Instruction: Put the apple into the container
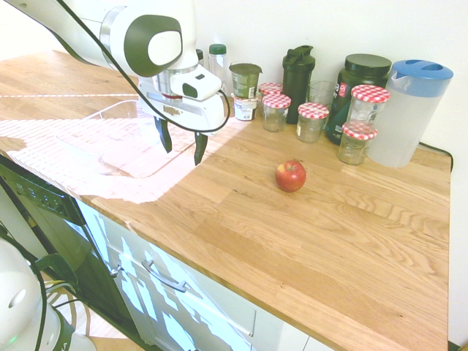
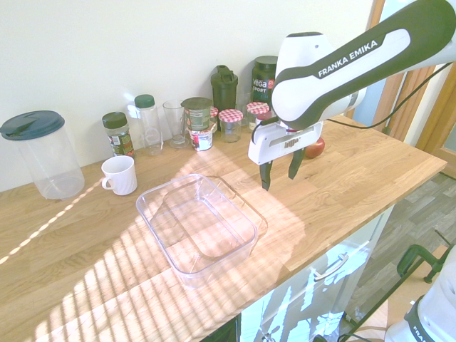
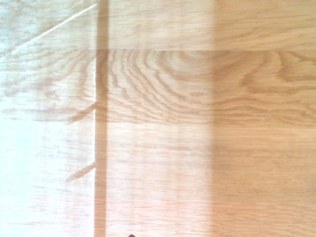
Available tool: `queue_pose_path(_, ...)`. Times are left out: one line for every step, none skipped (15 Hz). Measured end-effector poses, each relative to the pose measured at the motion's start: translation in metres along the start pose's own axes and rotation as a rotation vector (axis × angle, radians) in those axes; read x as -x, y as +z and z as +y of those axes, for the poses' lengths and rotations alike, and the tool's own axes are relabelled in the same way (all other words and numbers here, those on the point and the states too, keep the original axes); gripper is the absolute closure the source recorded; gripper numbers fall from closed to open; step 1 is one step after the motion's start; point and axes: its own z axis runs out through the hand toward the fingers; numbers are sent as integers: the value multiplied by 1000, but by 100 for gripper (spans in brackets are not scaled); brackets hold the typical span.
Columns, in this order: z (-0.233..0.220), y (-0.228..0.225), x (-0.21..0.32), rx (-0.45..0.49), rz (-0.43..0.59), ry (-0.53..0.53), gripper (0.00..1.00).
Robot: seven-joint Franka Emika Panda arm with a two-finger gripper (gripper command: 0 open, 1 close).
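The apple [image 1: 290,175] sat alone on the bare wooden counter [image 1: 351,241], in front of the row of jars with red-checked lids [image 1: 313,121] that stood along the wall. Relative to the apple, the gripper [image 1: 181,146] hung above the counter well off to one side, pointing straight down, its two dark fingers [image 1: 163,134] spread wide with nothing between them — it held nothing and touched nothing. The container [image 2: 196,228], a clear shallow plastic tub, lay on the counter beyond the gripper as seen from the apple, so the gripper hovered between the two, just past the tub's near edge. In the second exterior view the apple [image 2: 315,148] showed only as a red sliver behind the gripper [image 2: 281,172]. A blue-lidded pitcher [image 1: 411,110] stood at the end of the jar row, behind the apple — near the wall. The wrist view showed only sunlit wood grain [image 3: 197,123] crossed by a thin shadow line.
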Motion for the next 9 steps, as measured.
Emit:
queue_pose_path(0, 1, 0, 4, 0, -2, 0)
queue_pose_path(0, 2, -2, 11, 0, -10, 0)
queue_pose_path(-1, -3, -7, 14, 2, -36, 0)
queue_pose_path(-2, -18, -17, 14, 3, -73, 0)
queue_pose_path(-1, -39, -34, 14, 18, -106, 0)
queue_pose_path(5, -64, -56, 16, 40, -127, 0)
queue_pose_path(15, -83, -77, 28, 45, -142, 0)
queue_pose_path(25, -93, -100, 41, 39, -155, 0)
queue_pose_path(36, -97, -125, 48, 34, -163, 0)
